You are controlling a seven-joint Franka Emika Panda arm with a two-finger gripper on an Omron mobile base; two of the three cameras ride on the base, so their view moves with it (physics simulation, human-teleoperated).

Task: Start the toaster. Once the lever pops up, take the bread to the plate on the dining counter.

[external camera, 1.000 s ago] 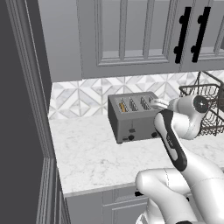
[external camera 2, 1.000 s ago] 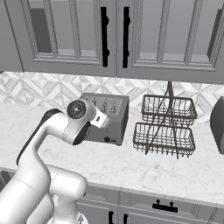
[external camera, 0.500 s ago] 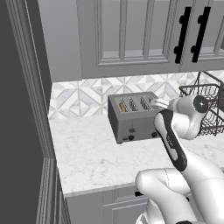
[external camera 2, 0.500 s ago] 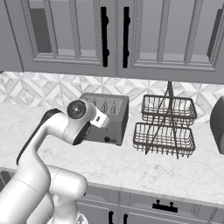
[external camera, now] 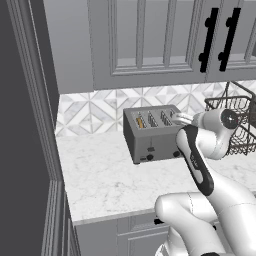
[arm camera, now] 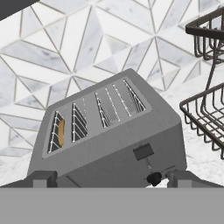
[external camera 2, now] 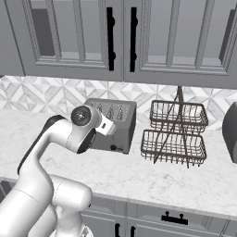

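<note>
My tool (arm camera: 107, 178) hangs with its two dark tips spread wide apart and nothing between them, just in front of the boxy grey metal four-slot toaster (arm camera: 109, 140). On the toaster's front face, nearest my tips, sit a small dark lever tab (arm camera: 143, 152) and below it a round dark knob (arm camera: 154, 178). In the slot at the toaster's far end from the lever, the tan-brown bread slice (arm camera: 61, 132) stands sunk, only its edge showing. The toaster rests on the white marble countertop (external camera: 105, 175). Beside the toaster stands a two-tier dark wire basket rack (external camera 2: 175, 134); behind it rises the patterned tile wall (external camera 2: 55, 92).
</note>
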